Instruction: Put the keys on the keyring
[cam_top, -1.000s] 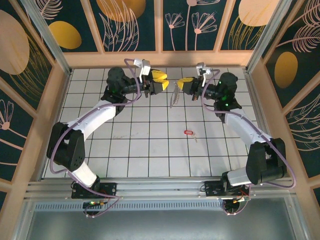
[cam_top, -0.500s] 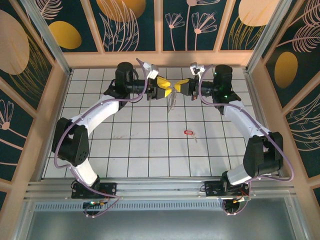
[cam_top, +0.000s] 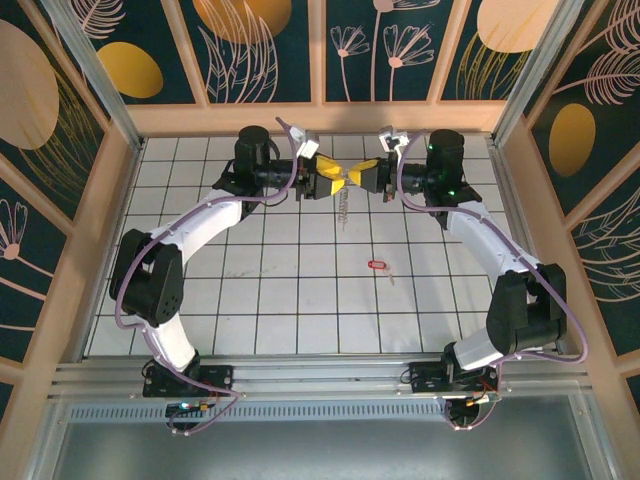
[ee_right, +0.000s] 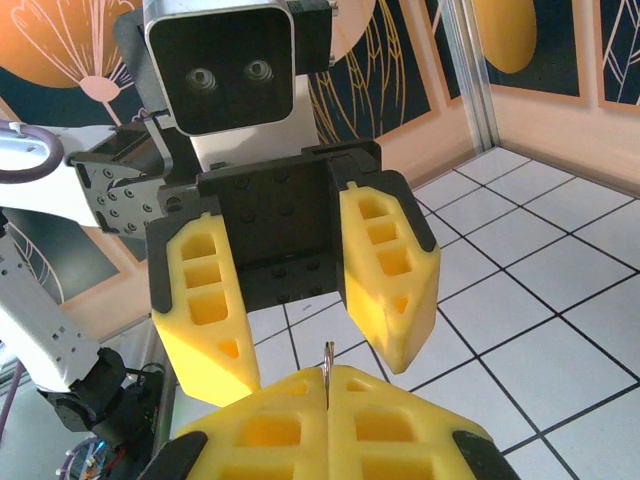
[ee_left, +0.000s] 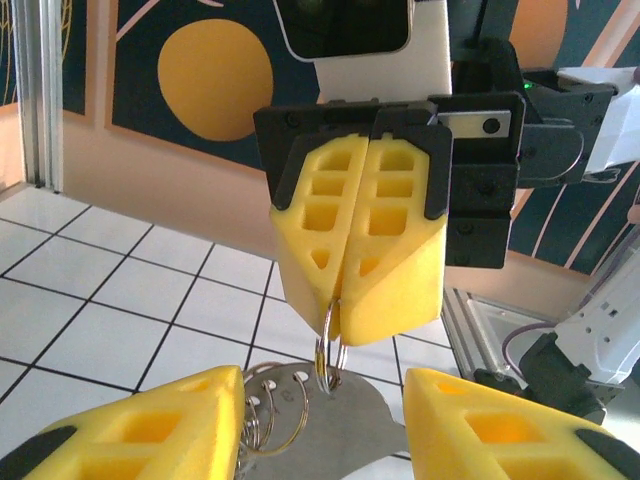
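top external: key (cam_top: pixel 377 265) lies crosswise, metal end pointing right.

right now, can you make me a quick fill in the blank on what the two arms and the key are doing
1. The right gripper has its fingers ____ on the keyring.
2. The left gripper faces it with fingers ____.
3. The key lying on the table has a ____ head.
Missing words: shut, open, red.

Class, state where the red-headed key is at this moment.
In the top external view, the red-headed key lies on the tiled table, right of centre, left of the right arm and nearer the arm bases than the keyring.
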{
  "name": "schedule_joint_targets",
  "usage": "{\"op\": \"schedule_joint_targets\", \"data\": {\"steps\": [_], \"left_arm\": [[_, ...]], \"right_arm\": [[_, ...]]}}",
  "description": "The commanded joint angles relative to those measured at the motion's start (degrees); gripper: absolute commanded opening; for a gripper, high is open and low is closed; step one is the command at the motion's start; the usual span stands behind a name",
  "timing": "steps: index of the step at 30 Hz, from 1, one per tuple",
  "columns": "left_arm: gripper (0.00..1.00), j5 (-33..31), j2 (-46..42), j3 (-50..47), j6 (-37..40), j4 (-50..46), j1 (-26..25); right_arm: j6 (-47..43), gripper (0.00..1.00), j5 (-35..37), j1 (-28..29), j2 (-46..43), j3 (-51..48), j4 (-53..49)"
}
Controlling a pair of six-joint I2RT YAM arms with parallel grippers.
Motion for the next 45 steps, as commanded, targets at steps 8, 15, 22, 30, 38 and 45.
{"op": "schedule_joint_targets", "data": {"steps": [8, 15, 22, 30, 38, 45], "left_arm": [[0.44, 2.6, 2.0, 1.8, -4.7, 7.0, -0.4], [0.29, 3.5, 3.1, 2.7, -5.4, 7.6, -1.1], [0.22, 3.7, 3.0, 2.4, -6.3, 8.8, -1.3], [0.08, 4.3, 2.4, 1.9, -5.9, 9.0, -1.3], [0.0, 4.8, 1.8, 1.2, -5.2, 9.0, -1.3], [0.0, -2.1, -1.3, -2.3, -0.8, 8.7, -1.2]], "right_arm": [[-1.2, 0.0, -2.1, 0.9, 0.0, 1.0, 1.8], [-1.4, 0.0, -1.7, 1.0, 0.1, 0.8, 1.6], [-1.7, 0.0, -1.8, 1.0, 0.0, 0.5, 1.4], [-2.6, 0.0, -1.2, 0.9, 0.1, 0.7, 0.1], [-2.4, 0.0, -0.3, 0.5, 0.0, 0.7, 0.0], [10.7, 0.45, 8.1, -4.3, -6.5, -7.3, 13.6]]}}
